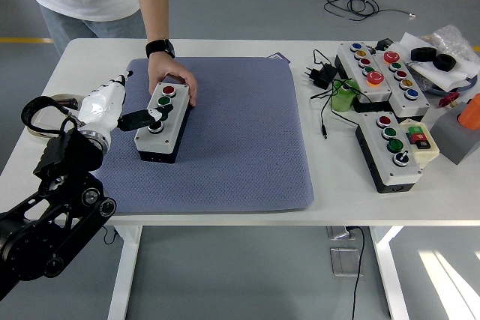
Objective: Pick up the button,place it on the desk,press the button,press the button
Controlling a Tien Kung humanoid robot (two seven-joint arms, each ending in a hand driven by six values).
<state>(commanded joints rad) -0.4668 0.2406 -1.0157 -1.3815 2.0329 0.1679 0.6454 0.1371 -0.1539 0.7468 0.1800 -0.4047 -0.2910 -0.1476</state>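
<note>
A grey button box with a black base lies on the blue-grey mat, carrying a red, two green and a black button in a row. A person's hand with a black wristwatch grips the box's far end. My left hand, white with dark fingers, sits at the box's left side, one finger stretched over the second green button. It holds nothing. My right arm is out of the picture.
Several more button boxes lie at the right with a black power adapter, cables, a green roll and bagged parts. A tape roll sits at the left edge. The person stands at the far left.
</note>
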